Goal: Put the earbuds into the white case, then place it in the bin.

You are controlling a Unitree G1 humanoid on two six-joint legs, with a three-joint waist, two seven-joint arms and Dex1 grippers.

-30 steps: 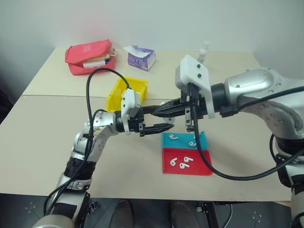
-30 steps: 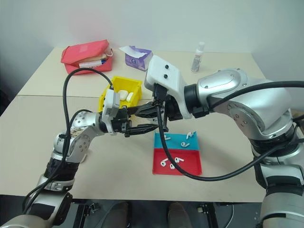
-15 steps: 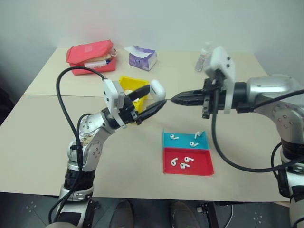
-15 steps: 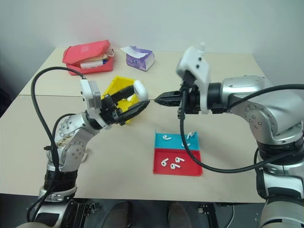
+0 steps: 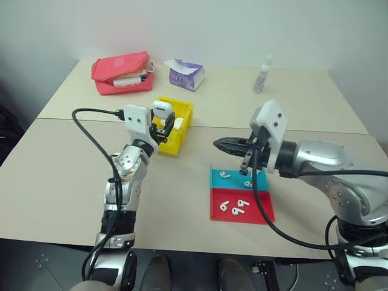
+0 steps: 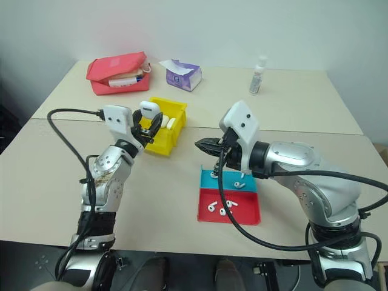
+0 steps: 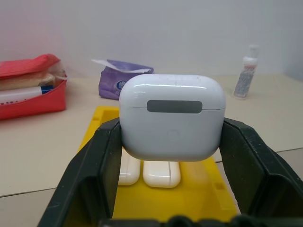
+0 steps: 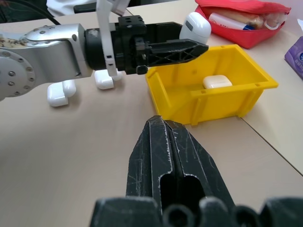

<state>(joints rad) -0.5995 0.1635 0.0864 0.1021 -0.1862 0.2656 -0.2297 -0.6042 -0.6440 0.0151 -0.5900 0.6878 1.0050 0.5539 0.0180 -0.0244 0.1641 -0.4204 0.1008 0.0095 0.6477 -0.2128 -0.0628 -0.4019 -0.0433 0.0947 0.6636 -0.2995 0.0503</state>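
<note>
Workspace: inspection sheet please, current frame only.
Surface: beige table, two tops butted together.
Job's things: white case, lid closed, held over the bin; two more cases lie inside it. Earbuds loose in the teal tray and red tray.
Clutter: red pouch, purple tissue pack, small bottle at the far side.
Grippers: left gripper shut on the white case; right gripper shut, holding nothing, above the table beside the trays.
Cables: black cable looping along each arm.
Surroundings: plain wall; a person's shoes under the table.
</note>
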